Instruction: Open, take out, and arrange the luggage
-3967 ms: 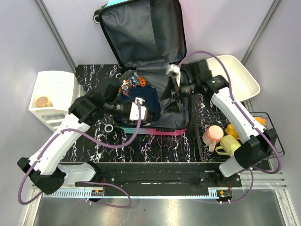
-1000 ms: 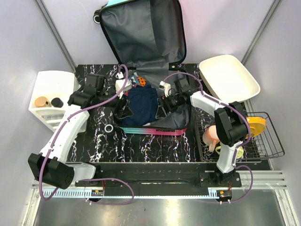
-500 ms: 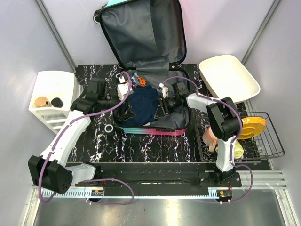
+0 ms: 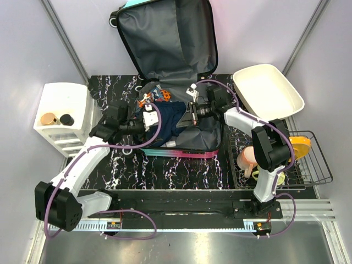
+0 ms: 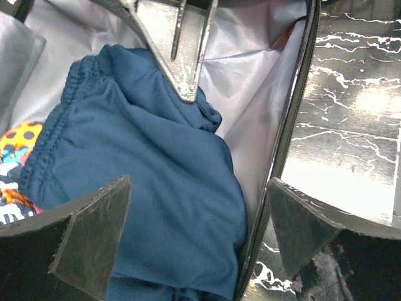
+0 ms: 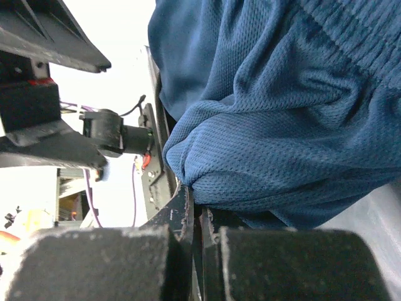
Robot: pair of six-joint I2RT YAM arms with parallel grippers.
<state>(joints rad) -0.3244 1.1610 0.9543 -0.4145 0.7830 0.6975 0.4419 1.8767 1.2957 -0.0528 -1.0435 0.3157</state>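
Observation:
The luggage (image 4: 165, 38) lies open, its grey-lined lid standing up at the back and its pink-teal base (image 4: 181, 152) flat on the table. A blue mesh garment (image 4: 169, 116) is heaped in the base beside a colourful printed cloth (image 4: 157, 97). My right gripper (image 4: 190, 113) reaches in from the right, and in the right wrist view the right gripper (image 6: 200, 216) is shut, pinching a fold of the blue garment (image 6: 282, 125). My left gripper (image 4: 147, 120) hovers at the base's left side. Seen from its wrist, the left gripper (image 5: 197, 232) is open over the blue garment (image 5: 156, 182) and the luggage rim (image 5: 276, 169).
A white oval tub (image 4: 268, 91) sits at the back right. In front of it a wire basket (image 4: 319, 165) holds a pink cup (image 4: 248, 157) and a yellow plate (image 4: 300, 146). A white shelf (image 4: 60, 110) stands at left. A small luggage wheel shows at the base's left side.
My right gripper has shut on the blue garment and moved lower. My left gripper has opened wider and moved a little nearer along the luggage's left side.

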